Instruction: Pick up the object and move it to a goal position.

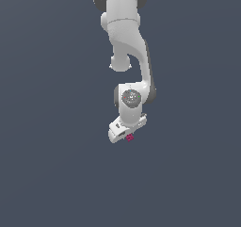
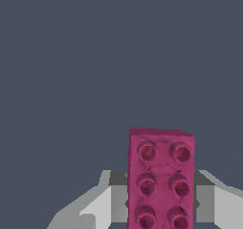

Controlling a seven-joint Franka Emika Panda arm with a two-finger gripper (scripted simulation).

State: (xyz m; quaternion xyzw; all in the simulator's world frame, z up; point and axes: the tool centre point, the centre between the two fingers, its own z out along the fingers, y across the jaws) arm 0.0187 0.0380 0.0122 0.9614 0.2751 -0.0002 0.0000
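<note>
The object (image 2: 160, 180) is a small magenta-pink oblong block with two rows of studs on top. In the wrist view it fills the space between my gripper's (image 2: 161, 202) two grey fingers (image 2: 118, 202), whose inner faces lie against its long sides. In the exterior view the object (image 1: 130, 137) shows as a tiny pink spot just under the white gripper (image 1: 127, 134), near the middle of the picture. The hand covers most of it there. No goal marker shows in either view.
A plain dark grey-blue surface (image 1: 56, 174) fills both views. The white arm (image 1: 127, 33) comes down from the top centre of the exterior view.
</note>
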